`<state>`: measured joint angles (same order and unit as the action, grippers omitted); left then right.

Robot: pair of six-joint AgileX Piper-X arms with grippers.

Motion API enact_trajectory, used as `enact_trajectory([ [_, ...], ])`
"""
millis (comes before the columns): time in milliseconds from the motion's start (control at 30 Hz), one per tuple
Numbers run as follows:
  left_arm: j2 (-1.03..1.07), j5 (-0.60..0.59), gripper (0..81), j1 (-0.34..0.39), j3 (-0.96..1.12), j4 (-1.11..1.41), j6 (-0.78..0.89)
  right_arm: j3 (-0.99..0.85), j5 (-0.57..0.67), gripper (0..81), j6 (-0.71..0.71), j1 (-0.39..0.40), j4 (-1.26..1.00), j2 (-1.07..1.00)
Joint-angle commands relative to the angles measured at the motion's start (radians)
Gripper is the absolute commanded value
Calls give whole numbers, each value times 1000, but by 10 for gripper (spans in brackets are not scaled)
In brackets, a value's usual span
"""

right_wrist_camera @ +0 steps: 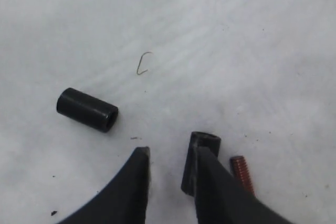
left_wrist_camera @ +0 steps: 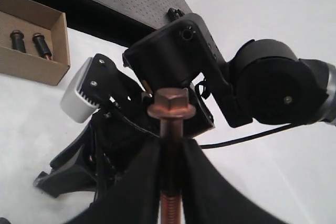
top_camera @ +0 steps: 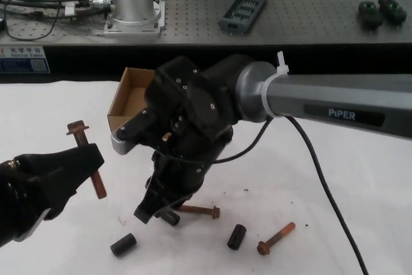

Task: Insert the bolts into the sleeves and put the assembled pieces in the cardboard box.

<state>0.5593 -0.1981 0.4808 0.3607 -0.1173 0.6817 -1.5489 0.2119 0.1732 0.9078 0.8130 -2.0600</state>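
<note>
White bench [right_wrist_camera: 236,35]: a bolt [left_wrist_camera: 169,107] is gripped upright by the left claw [left_wrist_camera: 170,156]; the right claw [right_wrist_camera: 168,166] is held open, off-centre at a sleeve [right_wrist_camera: 205,142], which could be knocked away on closing.

cardboard box [top_camera: 121,101] behind, loose sleeves [top_camera: 123,245] and bolts [top_camera: 275,237] in front

Copper bolt [left_wrist_camera: 168,106] held upright, black sleeves [top_camera: 122,245] loose, two pieces [left_wrist_camera: 17,40] in cardboard box [left_wrist_camera: 31,69].

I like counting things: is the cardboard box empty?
No, two sleeved bolts lie inside the cardboard box.
</note>
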Motion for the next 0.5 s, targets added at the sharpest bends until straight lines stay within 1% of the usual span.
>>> enact_trajectory([
  [0, -9, 10, 6, -2, 13, 14, 21, -15, -1, 226, 15, 0, 18, -10],
  [100, -9, 10, 6, -2, 13, 14, 18, -15, -3, 226, 15, 0, 28, -18],
  [233, -9, 10, 6, -2, 13, 14, 16, -15, -40, 226, 26, 0, 30, -37],
  [467, -9, 10, 6, -2, 13, 14, 16, -15, -46, 226, 28, 0, 30, -69],
])
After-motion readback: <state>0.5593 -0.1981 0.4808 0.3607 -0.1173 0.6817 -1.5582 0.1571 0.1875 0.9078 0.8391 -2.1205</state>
